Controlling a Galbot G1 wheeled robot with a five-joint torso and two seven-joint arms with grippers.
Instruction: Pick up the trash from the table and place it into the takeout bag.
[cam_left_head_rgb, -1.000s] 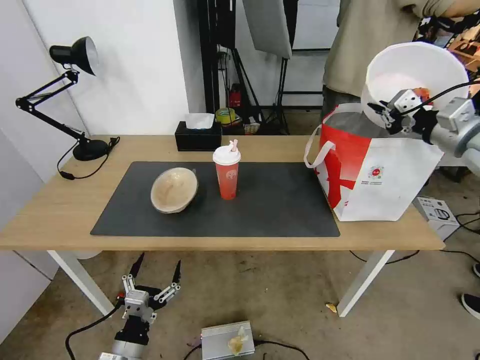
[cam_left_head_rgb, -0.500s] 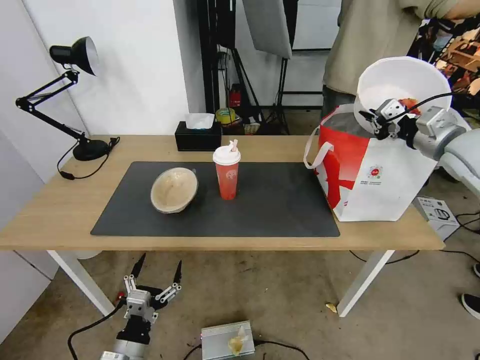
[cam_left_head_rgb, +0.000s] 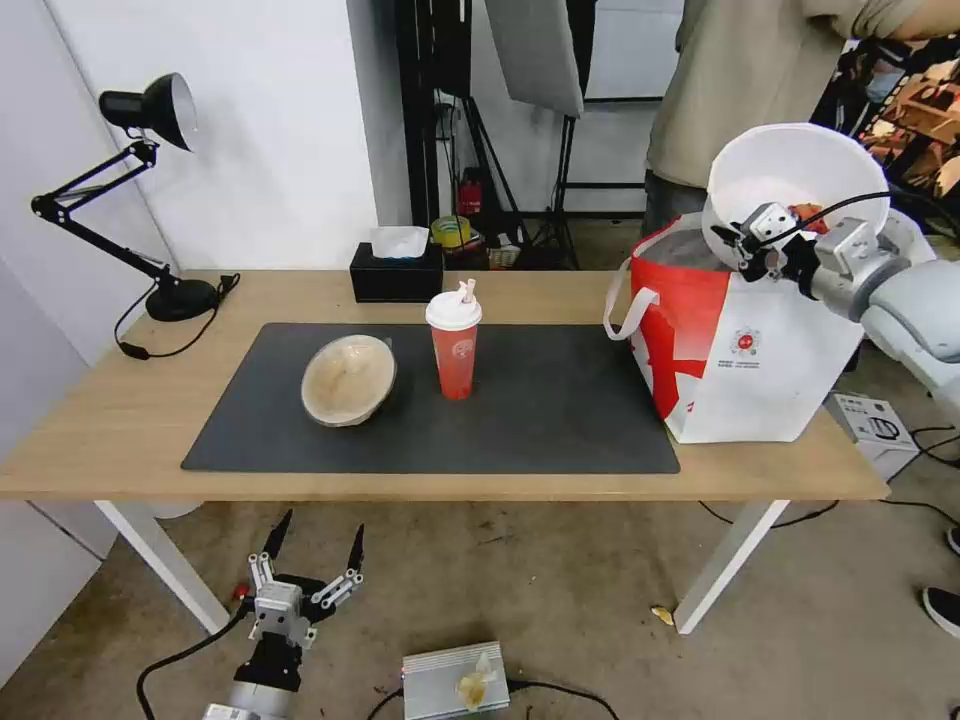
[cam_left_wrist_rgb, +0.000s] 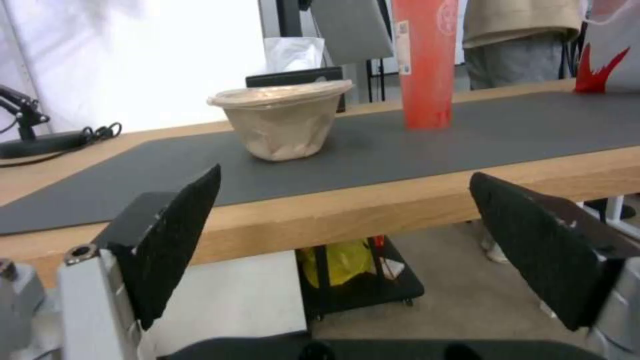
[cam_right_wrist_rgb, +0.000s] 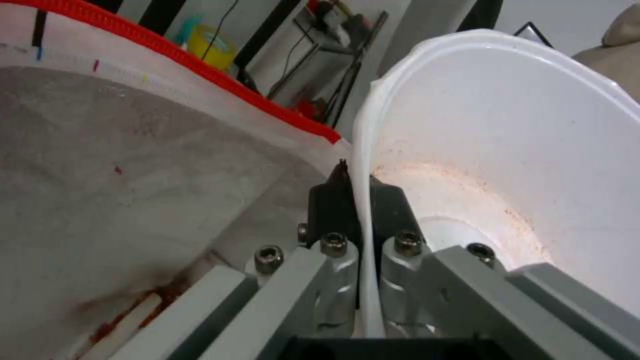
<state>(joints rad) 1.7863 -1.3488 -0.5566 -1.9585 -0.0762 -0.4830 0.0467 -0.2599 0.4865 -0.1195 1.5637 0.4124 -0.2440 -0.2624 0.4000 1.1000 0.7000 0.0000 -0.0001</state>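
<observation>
My right gripper (cam_left_head_rgb: 745, 247) is shut on the rim of the round white bowl (cam_left_head_rgb: 795, 175), which is tipped on edge over the open top of the takeout bag (cam_left_head_rgb: 750, 350) at the table's right end. In the right wrist view the fingers pinch the bowl's (cam_right_wrist_rgb: 520, 150) wall, with the bag's foil lining (cam_right_wrist_rgb: 133, 150) close beside it and reddish residue inside the bowl. The beige bowl (cam_left_head_rgb: 348, 378) and the red cup (cam_left_head_rgb: 455, 345) stand on the dark mat (cam_left_head_rgb: 540, 410). My left gripper (cam_left_head_rgb: 310, 545) hangs open below the table's front edge (cam_left_wrist_rgb: 400, 200), facing the beige bowl (cam_left_wrist_rgb: 280, 120).
A black desk lamp (cam_left_head_rgb: 150, 110) stands at the table's far left, and a black tissue box (cam_left_head_rgb: 397, 270) sits at its back edge. A small white box (cam_left_head_rgb: 875, 425) lies on the floor right of the table. A grey box (cam_left_head_rgb: 455, 680) lies on the floor near me.
My right gripper has carried the white bowl left and down, closer to the takeout bag's opening. The left arm, beige bowl and cup have not moved.
</observation>
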